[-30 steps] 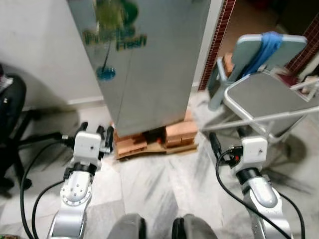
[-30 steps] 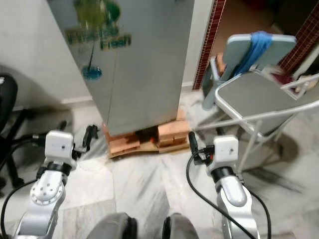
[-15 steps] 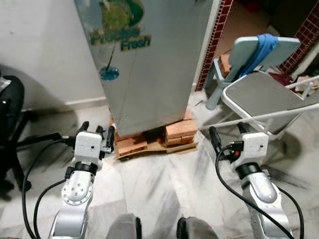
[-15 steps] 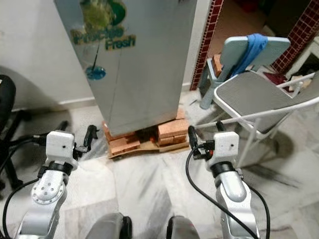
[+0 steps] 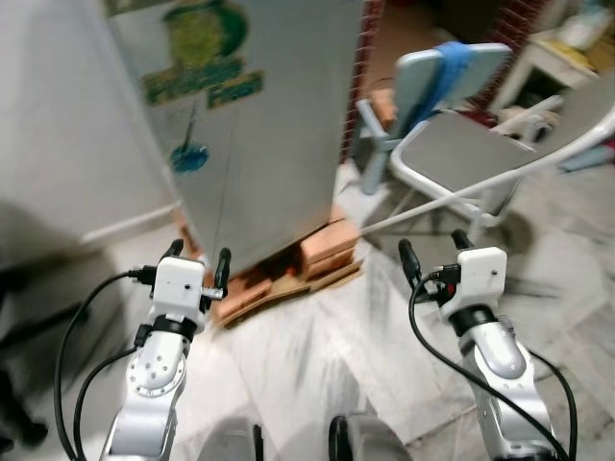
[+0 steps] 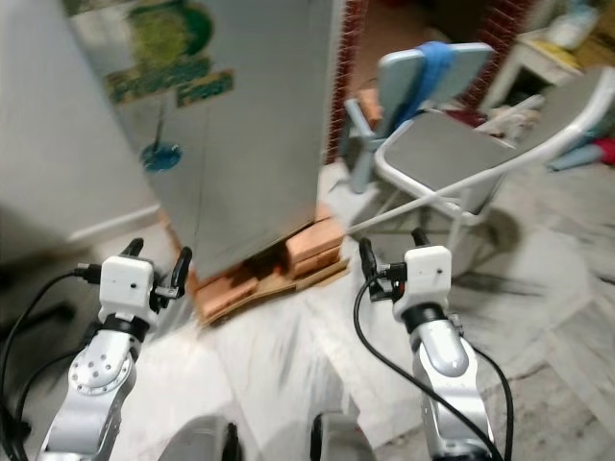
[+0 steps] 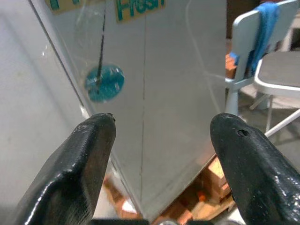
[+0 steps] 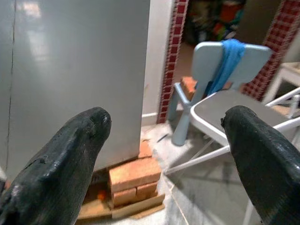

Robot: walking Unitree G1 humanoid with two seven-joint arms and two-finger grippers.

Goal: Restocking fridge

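A tall silver fridge [image 5: 259, 125] with a green "Fresh" sticker stands shut ahead of me, raised on orange bricks [image 5: 322, 250]. My left gripper [image 5: 197, 259] hovers low before its lower left corner, open and empty; through its fingers [image 7: 89, 154] I see the fridge front [image 7: 178, 84] with a blue round sticker. My right gripper [image 5: 430, 254] hangs to the right of the fridge base, open and empty, and looks past its fingers [image 8: 61, 150] at the bricks [image 8: 133, 176].
A light-blue plastic chair [image 5: 423, 86] with a blue cloth over its back and a grey folding chair [image 5: 461, 158] stand to the right of the fridge. A red tiled doorway edge [image 6: 348, 48] lies behind. The floor [image 5: 317, 355] is grey marble.
The whole picture has shifted and tilted, so the camera has turned; fridge and chairs sit further left, the chairs a little higher and the fridge slightly lower. Both grippers keep the same open pose.
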